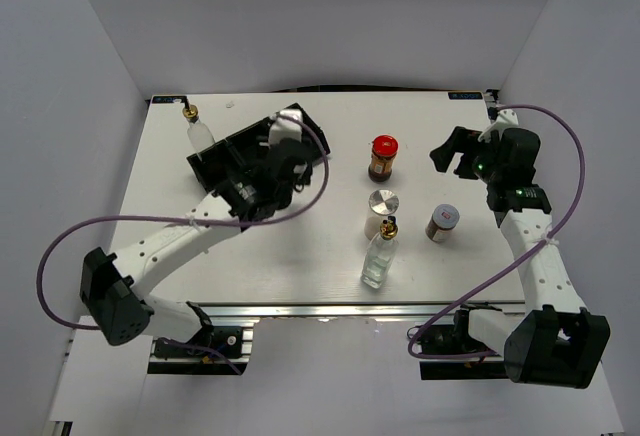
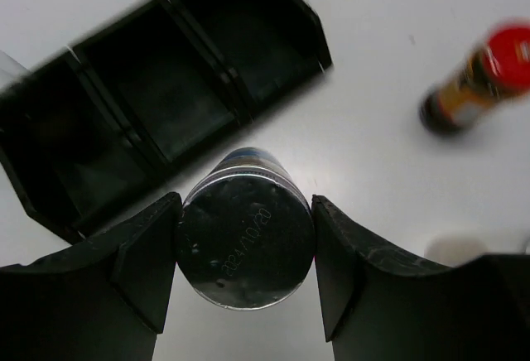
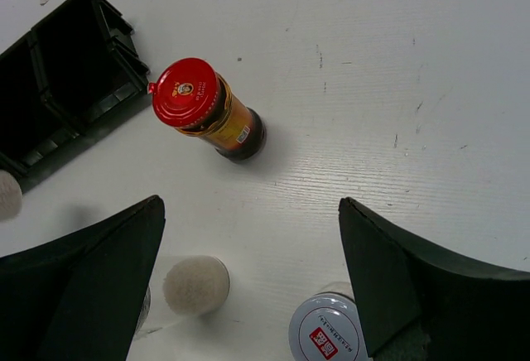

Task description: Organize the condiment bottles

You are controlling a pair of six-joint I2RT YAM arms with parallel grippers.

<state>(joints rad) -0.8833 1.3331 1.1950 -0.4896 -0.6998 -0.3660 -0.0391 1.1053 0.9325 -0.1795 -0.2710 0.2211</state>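
Left gripper (image 2: 244, 241) is clamped on a silver-capped shaker (image 2: 246, 249), w/ the black tray (image 2: 248, 111) just ahead of it. Right gripper (image 3: 250, 212) is spread wide, empty.

Black compartmented tray (image 1: 213, 160) sits askew in the upper left of the frame, resting on the white desk (image 1: 300, 256), dividers visible.

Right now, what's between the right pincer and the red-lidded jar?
Nothing: bare white table separates the right pincer from the red-lidded jar, clearest in the right wrist view; the top view agrees.
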